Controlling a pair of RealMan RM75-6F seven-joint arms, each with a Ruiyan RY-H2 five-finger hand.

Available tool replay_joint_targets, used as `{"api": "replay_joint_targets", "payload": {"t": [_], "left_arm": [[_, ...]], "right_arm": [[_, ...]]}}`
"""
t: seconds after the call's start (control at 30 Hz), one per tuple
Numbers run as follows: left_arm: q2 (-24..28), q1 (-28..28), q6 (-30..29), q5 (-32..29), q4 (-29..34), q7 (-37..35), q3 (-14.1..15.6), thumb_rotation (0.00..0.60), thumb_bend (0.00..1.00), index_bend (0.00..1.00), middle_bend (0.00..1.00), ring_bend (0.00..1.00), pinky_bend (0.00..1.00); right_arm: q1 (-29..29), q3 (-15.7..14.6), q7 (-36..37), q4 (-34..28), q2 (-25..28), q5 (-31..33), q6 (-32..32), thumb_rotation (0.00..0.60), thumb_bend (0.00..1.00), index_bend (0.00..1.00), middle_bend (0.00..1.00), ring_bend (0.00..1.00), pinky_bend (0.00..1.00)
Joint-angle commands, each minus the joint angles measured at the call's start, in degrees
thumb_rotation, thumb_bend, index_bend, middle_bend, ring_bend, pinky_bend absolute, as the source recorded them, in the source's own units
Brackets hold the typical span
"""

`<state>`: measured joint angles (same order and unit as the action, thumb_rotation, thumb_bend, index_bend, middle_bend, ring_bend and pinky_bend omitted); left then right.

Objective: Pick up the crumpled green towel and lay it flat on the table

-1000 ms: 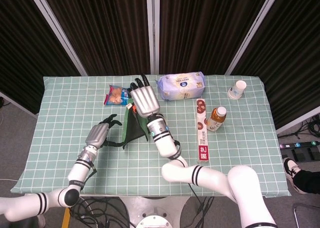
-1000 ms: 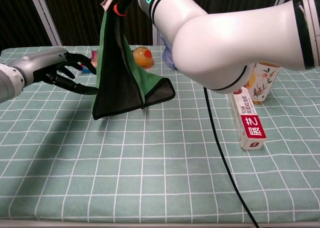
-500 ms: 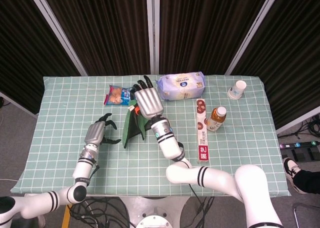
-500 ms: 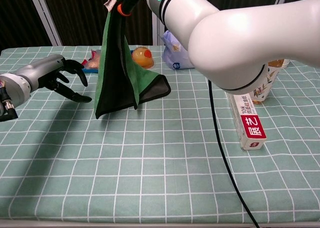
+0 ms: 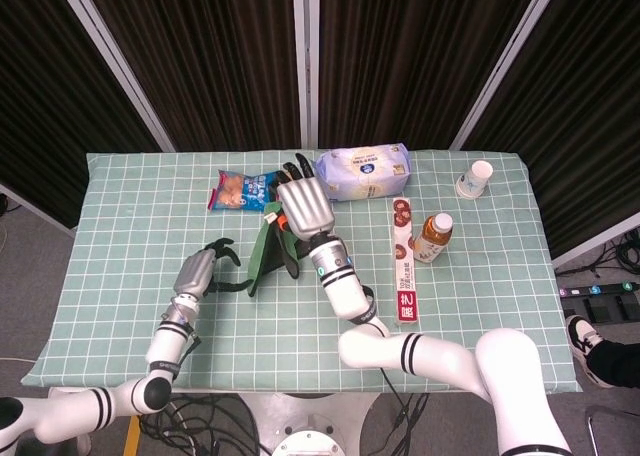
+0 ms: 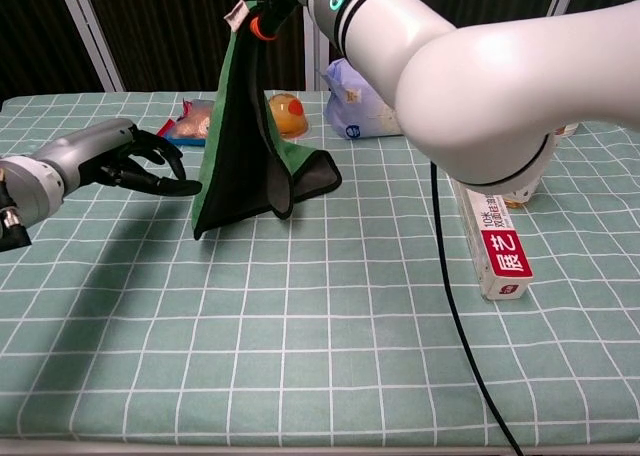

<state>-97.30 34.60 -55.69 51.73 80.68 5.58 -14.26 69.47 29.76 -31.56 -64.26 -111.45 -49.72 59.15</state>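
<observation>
The green towel hangs limp from the right hand, which pinches its top corner. It looks light and floppy. The left hand, fingers spread and empty, reaches just beside the towel; I'd grab the lower hanging corner.

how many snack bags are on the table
2. A small colourful snack bag lies at the back of the table, left of the hanging green towel. A larger pale blue bag lies to its right. Others may be hidden behind the towel.

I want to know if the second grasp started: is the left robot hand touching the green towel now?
Cannot tell. In the chest view the left robot hand has fingertips right at the hanging green towel's edge, with neither gap nor contact clearly visible.
</observation>
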Motion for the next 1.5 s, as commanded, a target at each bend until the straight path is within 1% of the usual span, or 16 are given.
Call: {"api": "replay_joint_targets", "payload": {"t": [0.03, 0.2, 0.3, 0.37, 0.53, 0.6, 0.67, 0.8, 0.9, 0.97, 1.07, 1.13, 1.3, 1.4, 1.5], "left_arm": [[-0.12, 0.48, -1.03, -0.06, 0.71, 2.75, 0.35, 0.332, 0.1, 0.46, 0.27, 0.2, 0.25], [-2.04, 1.59, -2.33, -1.96, 0.07, 7.14, 0.35, 0.315, 0.09, 0.46, 0.27, 0.2, 0.25], [-3.93, 2.2, -3.86, -2.77, -1.81, 9.8, 0.25, 0.315, 0.09, 0.46, 0.26, 0.2, 0.25], [-4.93, 2.5, -4.1, -3.62, -2.94, 10.69, -0.07, 0.328, 0.09, 0.47, 0.26, 0.2, 0.26], [-6.54, 2.75, -3.85, -5.15, -5.23, 11.33, -0.69, 0.413, 0.11, 0.53, 0.26, 0.2, 0.27], [-7.1, 2.63, -4.07, -5.04, -6.0, 10.72, -1.03, 0.463, 0.15, 0.57, 0.27, 0.2, 0.27], [-7.5, 2.4, -4.46, -4.34, -6.57, 9.61, -1.39, 0.495, 0.19, 0.61, 0.27, 0.2, 0.27], [-7.44, 1.54, -4.94, -2.22, -6.36, 6.01, -2.02, 0.537, 0.27, 0.68, 0.33, 0.23, 0.28], [-7.33, 0.77, -5.23, -0.07, -5.85, 2.18, -2.55, 0.591, 0.35, 0.75, 0.4, 0.25, 0.28], [-7.17, 0.36, -5.16, 1.39, -5.45, -0.3, -2.73, 0.6, 0.39, 0.79, 0.43, 0.26, 0.28], [-5.87, -0.5, -4.92, 4.17, -3.74, -4.43, -2.78, 0.6, 0.44, 0.83, 0.47, 0.28, 0.28], [-4.28, -0.87, -4.55, 5.7, -2.15, -5.85, -2.6, 0.6, 0.46, 0.83, 0.48, 0.28, 0.28], [2.14, -1.58, -4.01, 10.07, 3.46, -7.79, -2.3, 0.6, 0.46, 0.83, 0.48, 0.28, 0.28], [5.44, -1.26, -3.09, 10.87, 5.59, -8.51, -3.23, 0.6, 0.46, 0.83, 0.48, 0.28, 0.28], [7.38, 0.06, -1.65, 9.92, 5.67, -8.34, -5.0, 0.6, 0.46, 0.83, 0.48, 0.28, 0.28]], "right_arm": [[1.74, 1.12, -0.31, 2.41, -1.85, 1.37, -0.41, 0.6, 0.59, 0.72, 0.33, 0.17, 0.07], [3.59, 2.61, -0.44, 4.36, -3.47, 2.73, -0.37, 0.6, 0.59, 0.72, 0.33, 0.17, 0.07], [3.49, 2.76, -0.03, 3.45, -3.33, 2.8, 0.0, 0.6, 0.59, 0.72, 0.33, 0.17, 0.07], [3.13, 2.59, -0.05, 2.54, -2.95, 2.67, 0.52, 0.6, 0.59, 0.72, 0.33, 0.17, 0.07], [1.67, 1.94, -0.35, -0.89, -1.12, 2.6, 1.45, 0.6, 0.59, 0.72, 0.33, 0.17, 0.07], [0.84, 1.54, -0.31, -2.55, -0.23, 2.55, 1.83, 0.6, 0.59, 0.72, 0.33, 0.17, 0.07], [-0.15, 0.91, -0.29, -4.2, 0.75, 2.37, 2.28, 0.6, 0.59, 0.72, 0.33, 0.17, 0.07], [-2.53, -0.57, 0.37, -7.88, 2.87, 1.81, 3.04, 0.6, 0.59, 0.71, 0.33, 0.17, 0.07], [-4.58, -1.21, 1.61, -11.17, 4.68, 1.86, 3.41, 0.6, 0.59, 0.71, 0.33, 0.17, 0.07], [-5.82, -1.54, 2.35, -13.25, 5.92, 2.0, 3.53, 0.6, 0.59, 0.71, 0.33, 0.17, 0.07], [-8.6, -3.0, 3.73, -17.52, 8.69, 1.24, 4.18, 0.6, 0.59, 0.71, 0.33, 0.17, 0.07], [-10.24, -4.0, 4.8, -19.92, 10.53, 0.53, 4.18, 0.6, 0.59, 0.71, 0.33, 0.17, 0.07], [-14.05, -5.98, 7.36, -26.09, 16.61, 0.28, 2.37, 0.6, 0.59, 0.71, 0.33, 0.17, 0.08], [-14.53, -5.82, 9.01, -27.06, 19.62, 1.2, -0.64, 0.6, 0.59, 0.71, 0.33, 0.17, 0.07], [-13.81, -4.79, 11.52, -25.77, 21.81, 2.6, -5.09, 0.6, 0.59, 0.71, 0.33, 0.17, 0.07]]}}
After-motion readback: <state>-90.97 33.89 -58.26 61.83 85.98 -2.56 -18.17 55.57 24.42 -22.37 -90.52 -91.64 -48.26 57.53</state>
